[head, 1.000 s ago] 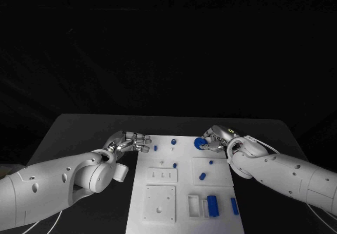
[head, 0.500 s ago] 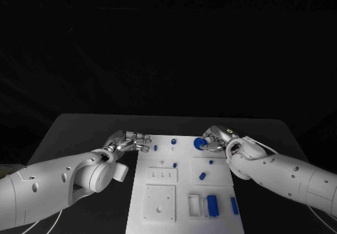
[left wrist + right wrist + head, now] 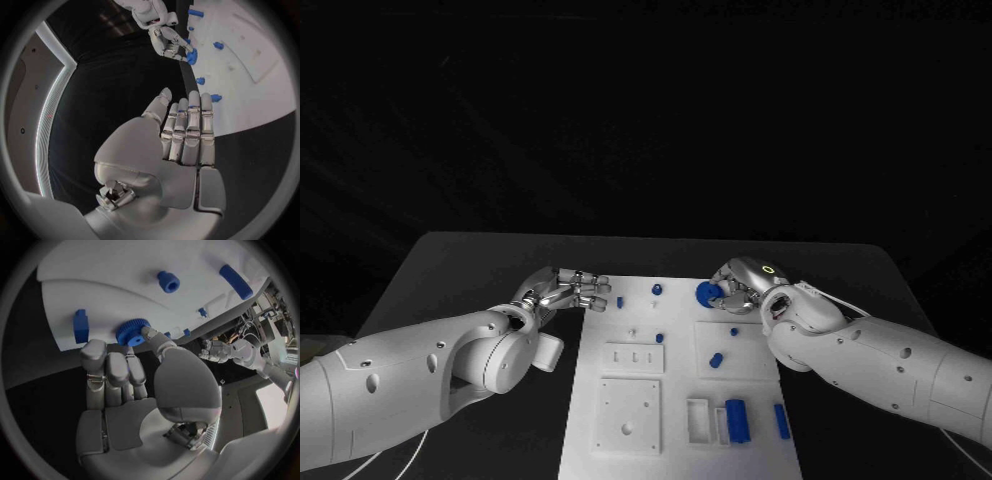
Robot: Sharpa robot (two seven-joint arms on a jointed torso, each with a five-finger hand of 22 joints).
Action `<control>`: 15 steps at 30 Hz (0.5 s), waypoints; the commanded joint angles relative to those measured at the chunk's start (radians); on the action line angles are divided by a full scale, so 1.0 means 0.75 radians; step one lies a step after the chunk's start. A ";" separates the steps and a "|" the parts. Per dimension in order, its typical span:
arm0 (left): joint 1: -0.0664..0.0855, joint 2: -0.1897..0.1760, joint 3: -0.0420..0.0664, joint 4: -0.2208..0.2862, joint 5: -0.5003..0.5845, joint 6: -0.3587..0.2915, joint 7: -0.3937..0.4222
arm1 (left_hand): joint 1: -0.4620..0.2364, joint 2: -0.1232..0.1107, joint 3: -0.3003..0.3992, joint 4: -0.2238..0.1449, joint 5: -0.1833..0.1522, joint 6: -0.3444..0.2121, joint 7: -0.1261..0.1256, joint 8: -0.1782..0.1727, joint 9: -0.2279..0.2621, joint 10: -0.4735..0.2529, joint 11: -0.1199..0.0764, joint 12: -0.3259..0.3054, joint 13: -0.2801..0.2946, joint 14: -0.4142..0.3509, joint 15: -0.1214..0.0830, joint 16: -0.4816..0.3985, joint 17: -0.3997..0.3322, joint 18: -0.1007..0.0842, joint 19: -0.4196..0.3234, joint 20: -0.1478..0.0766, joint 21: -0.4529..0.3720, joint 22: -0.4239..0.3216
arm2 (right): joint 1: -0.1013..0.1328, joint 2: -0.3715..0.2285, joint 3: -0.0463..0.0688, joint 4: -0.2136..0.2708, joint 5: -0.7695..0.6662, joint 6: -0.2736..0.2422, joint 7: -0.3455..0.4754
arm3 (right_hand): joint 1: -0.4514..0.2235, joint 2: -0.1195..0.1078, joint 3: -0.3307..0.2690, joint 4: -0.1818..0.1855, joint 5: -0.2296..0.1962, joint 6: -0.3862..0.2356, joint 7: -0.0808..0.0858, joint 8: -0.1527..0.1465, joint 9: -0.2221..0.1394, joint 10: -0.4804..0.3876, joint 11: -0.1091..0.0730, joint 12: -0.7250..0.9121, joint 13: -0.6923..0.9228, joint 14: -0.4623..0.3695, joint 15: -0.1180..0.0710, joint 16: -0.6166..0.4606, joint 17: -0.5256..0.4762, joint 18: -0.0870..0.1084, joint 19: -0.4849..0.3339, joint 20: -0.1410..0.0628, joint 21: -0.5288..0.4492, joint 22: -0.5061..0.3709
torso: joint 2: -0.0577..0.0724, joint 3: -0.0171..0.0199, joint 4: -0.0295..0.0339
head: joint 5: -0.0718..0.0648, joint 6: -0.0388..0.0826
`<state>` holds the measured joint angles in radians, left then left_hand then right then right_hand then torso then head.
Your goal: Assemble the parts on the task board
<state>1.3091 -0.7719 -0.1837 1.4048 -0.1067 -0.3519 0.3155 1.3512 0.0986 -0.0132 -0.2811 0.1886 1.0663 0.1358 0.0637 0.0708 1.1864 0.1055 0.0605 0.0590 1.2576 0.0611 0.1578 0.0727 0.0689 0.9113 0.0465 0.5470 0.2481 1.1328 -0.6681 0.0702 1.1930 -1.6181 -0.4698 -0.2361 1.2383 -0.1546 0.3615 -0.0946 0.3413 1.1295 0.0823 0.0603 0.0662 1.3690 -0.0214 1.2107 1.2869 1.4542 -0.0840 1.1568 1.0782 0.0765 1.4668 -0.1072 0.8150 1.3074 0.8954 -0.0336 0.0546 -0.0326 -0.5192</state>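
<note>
We see the right hand [image 3: 737, 284] at the far right corner of the board [image 3: 678, 440], thumb and fingers pinched on the blue gear [image 3: 130, 331]. Against a second ago the gear sits a touch further left and nearer the far edge, and the right forearm has slid inward with it; small move, so we judge the hand is seating or turning the gear in place, not carrying it off. We cannot tell whether the gear is fully down on the board. The left hand [image 3: 184, 131] hovers unchanged at the board's far left edge, fingers straight and close together, holding nothing, near a small blue peg [image 3: 619, 302]. Other blue parts [image 3: 736, 420] lie untouched nearer us, so we judge most of the assembly remains.
</note>
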 commanded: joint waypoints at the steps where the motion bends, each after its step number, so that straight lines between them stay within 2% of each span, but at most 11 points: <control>1: 0.001 0.000 0.001 0.004 0.004 0.015 0.015 | -0.012 0.002 -0.001 0.003 -0.003 -0.010 0.000 0.001 -0.001 -0.011 -0.001 -0.003 0.000 0.001 0.007 -0.006 0.000 0.006 0.007 0.001 0.003 -0.001 | -0.005 -0.002 -0.004 0.012 -0.079 -0.017 -0.034 | -0.007 -0.016 -0.001 0.013 0.021 0.079 -0.021 0.003 0.002 0.002 -0.005 0.000 0.001 -0.001 -0.010 0.005 0.002 -0.016 0.025 -0.007 0.008 0.131 | 0.000 0.0009 -0.0007 | 0.000 0.001; 8: 0.001 -0.001 0.001 0.000 0.003 0.013 0.017 | -0.012 0.002 -0.001 0.003 -0.003 -0.010 0.000 0.001 -0.001 -0.011 -0.001 -0.003 0.000 0.001 0.007 -0.006 0.000 0.006 0.007 0.001 0.003 -0.001 | -0.005 -0.026 -0.004 0.074 -0.095 -0.085 -0.058 | -0.008 -0.027 -0.010 0.043 0.029 0.090 -0.026 0.003 0.003 0.007 -0.008 0.001 0.003 0.000 -0.013 0.006 0.002 -0.016 0.026 -0.009 0.016 0.133 | 0.001 0.0012 0.0009 | 0.005 0.002; 15: 0.001 -0.006 0.001 -0.007 0.003 0.008 0.020 | -0.012 0.001 0.001 0.003 -0.001 -0.011 0.000 0.001 -0.001 -0.009 -0.002 -0.003 0.001 0.002 0.007 -0.006 0.000 0.006 0.006 0.001 0.007 -0.002 | -0.005 -0.053 -0.002 0.144 -0.121 -0.122 -0.085 | -0.004 -0.037 -0.007 0.057 0.034 0.096 -0.028 0.003 0.002 0.010 -0.010 0.001 0.004 0.000 -0.014 0.006 0.002 -0.018 0.028 -0.010 0.026 0.135 | -0.001 0.0001 -0.0019 | 0.007 0.005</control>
<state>1.3093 -0.7769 -0.1836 1.3987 -0.1067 -0.3524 0.3162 1.3512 0.0986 -0.0132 -0.2810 0.1886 1.0663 0.1358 0.0637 0.0708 1.1864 0.1055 0.0604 0.0590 1.2576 0.0611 0.1578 0.0727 0.0689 0.9113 0.0465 0.5470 0.2472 1.1293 -0.7060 0.0681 1.2911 -1.6737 -0.5267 -0.2763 1.2376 -0.1720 0.3581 -0.0572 0.3604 1.1301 0.0821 0.0603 0.0682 1.3729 -0.0248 1.2106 1.2892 1.4556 -0.0858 1.1568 1.0791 0.0766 1.4668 -0.1071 0.8307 1.3074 0.8953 -0.0330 0.0538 -0.0279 -0.5162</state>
